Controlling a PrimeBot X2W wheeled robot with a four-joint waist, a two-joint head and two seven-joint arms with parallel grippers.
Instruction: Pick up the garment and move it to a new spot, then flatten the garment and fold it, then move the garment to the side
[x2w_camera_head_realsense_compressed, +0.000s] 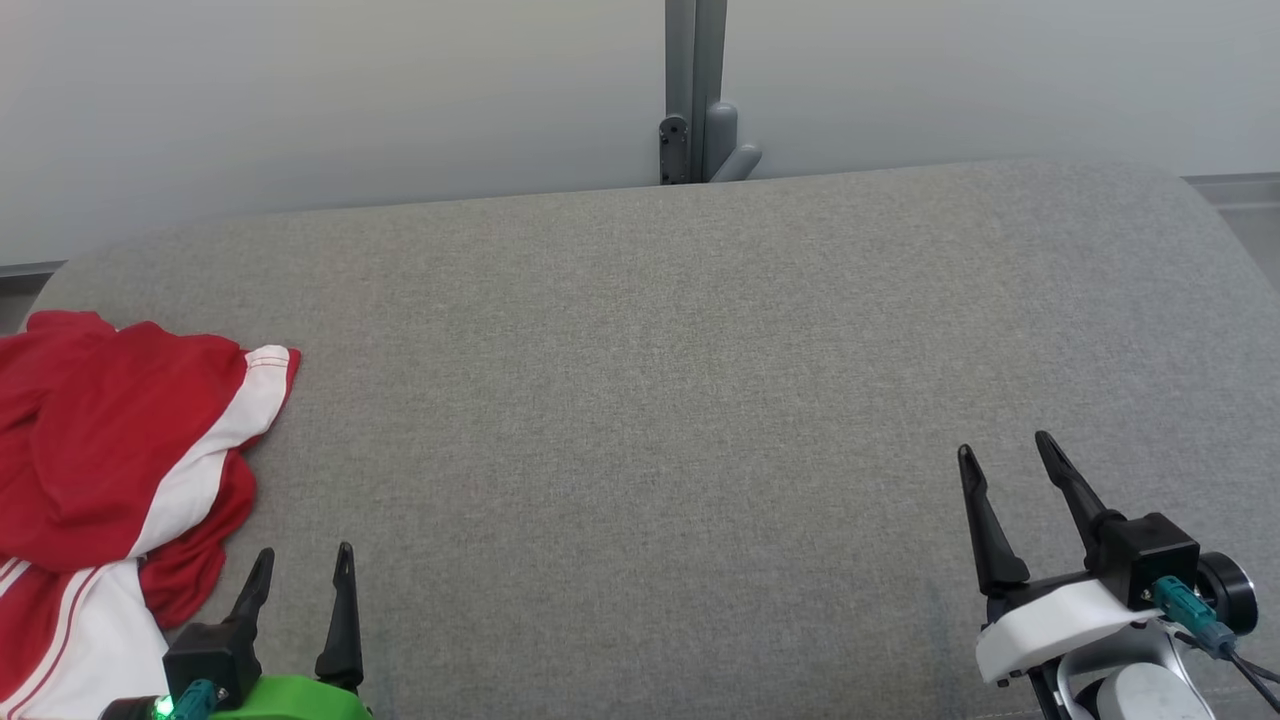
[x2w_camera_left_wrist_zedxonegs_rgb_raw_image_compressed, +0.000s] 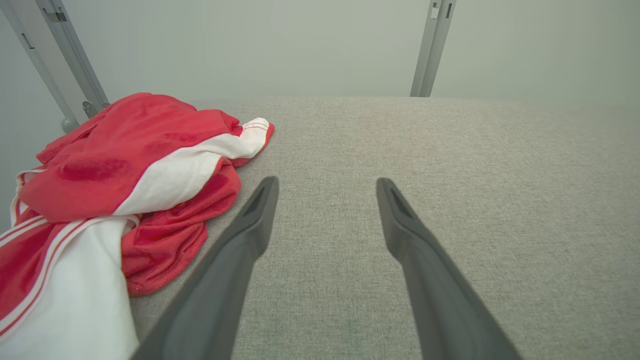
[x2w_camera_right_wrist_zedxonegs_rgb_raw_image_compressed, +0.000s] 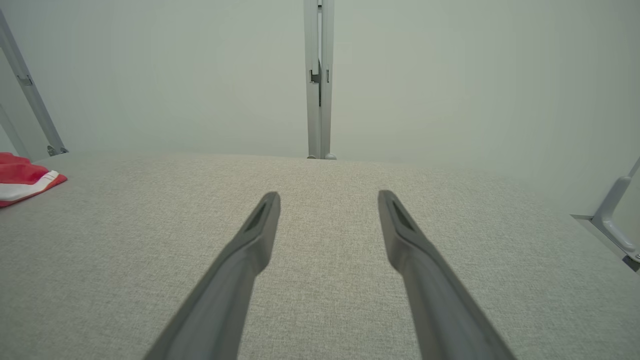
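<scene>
At the left edge of the desk (x2w_camera_head_realsense_compressed: 700, 400), just to the left of your left jaws, lies the garment (x2w_camera_head_realsense_compressed: 110, 450), a crumpled red and white heap. Its long axis runs from the far side toward you along that edge, and one white-banded corner reaches out toward the middle of the desk. Your left jaws are much the nearer: the cloth sits just beside their left finger, though you cannot tell whether it touches. Your right jaws stand well apart from it, on the opposite side over plain grey covering. Both pairs are spread wide and hold nothing. I judge you will need to swing the left jaws leftward to take the heap. Count: one garment, one desk, two pairs of jaws, two fingers each.
</scene>
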